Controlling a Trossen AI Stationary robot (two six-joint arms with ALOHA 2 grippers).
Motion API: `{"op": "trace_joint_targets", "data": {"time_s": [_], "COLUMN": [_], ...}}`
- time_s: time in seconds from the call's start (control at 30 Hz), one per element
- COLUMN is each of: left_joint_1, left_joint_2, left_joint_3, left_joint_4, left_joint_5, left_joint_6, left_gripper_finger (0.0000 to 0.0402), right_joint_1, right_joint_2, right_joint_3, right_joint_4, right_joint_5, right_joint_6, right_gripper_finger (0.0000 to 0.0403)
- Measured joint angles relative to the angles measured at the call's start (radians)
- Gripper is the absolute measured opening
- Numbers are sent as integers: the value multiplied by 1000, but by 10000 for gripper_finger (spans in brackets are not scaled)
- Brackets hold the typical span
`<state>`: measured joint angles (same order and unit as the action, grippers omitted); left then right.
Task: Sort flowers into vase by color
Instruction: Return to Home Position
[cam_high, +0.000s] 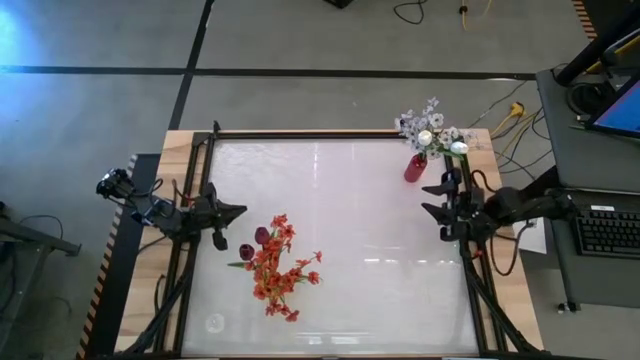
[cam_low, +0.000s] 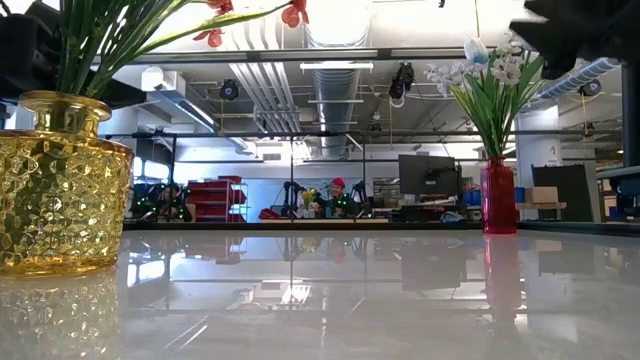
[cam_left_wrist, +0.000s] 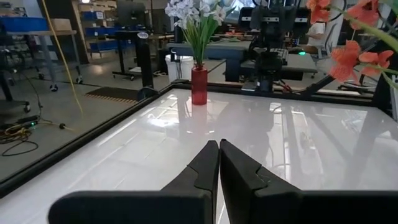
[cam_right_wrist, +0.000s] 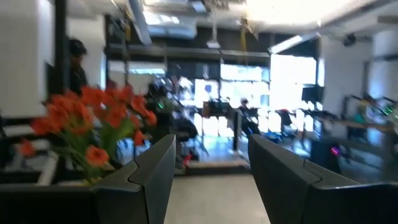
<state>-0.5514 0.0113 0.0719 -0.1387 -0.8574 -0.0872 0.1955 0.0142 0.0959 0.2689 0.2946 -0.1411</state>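
The red-orange flowers (cam_high: 275, 262), with two dark maroon buds (cam_high: 262, 236), stand in a yellow glass vase (cam_low: 60, 180) on the table's left half. Their blossoms hide the vase from above. White and pale lavender flowers (cam_high: 430, 128) stand in a slim red vase (cam_high: 415, 167) at the far right. My left gripper (cam_high: 235, 212) is shut and empty at the left rail, just left of the orange bunch. My right gripper (cam_high: 430, 197) is open and empty at the right rail, just near of the red vase. In its wrist view the orange blossoms (cam_right_wrist: 93, 118) are at the left, not between the open fingers.
A black frame rail (cam_high: 330, 134) runs round the glossy white tabletop (cam_high: 380, 260). The stretch between the two vases is bare. A side desk with a keyboard (cam_high: 608, 232) stands to the right, and cables (cam_high: 505, 115) lie on the floor beyond the far edge.
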Motion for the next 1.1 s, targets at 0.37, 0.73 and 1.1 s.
{"op": "trace_joint_targets", "data": {"time_s": [0.37,0.73,1.1], "left_joint_1": [0,0,0], "left_joint_2": [39,67,83], "left_joint_3": [-1,-2,-2], "left_joint_4": [-3,-5,-4], "left_joint_5": [-114,-201,-200], "left_joint_6": [0,-52,-53], "left_gripper_finger": [0,0,0], "right_joint_1": [-6,-6,-6], "right_joint_2": [1,11,15], "right_joint_3": [-84,-84,-84], "right_joint_4": [-112,-161,-161], "right_joint_5": [169,258,256], "right_joint_6": [75,76,78], "right_gripper_finger": [194,194,194]}}
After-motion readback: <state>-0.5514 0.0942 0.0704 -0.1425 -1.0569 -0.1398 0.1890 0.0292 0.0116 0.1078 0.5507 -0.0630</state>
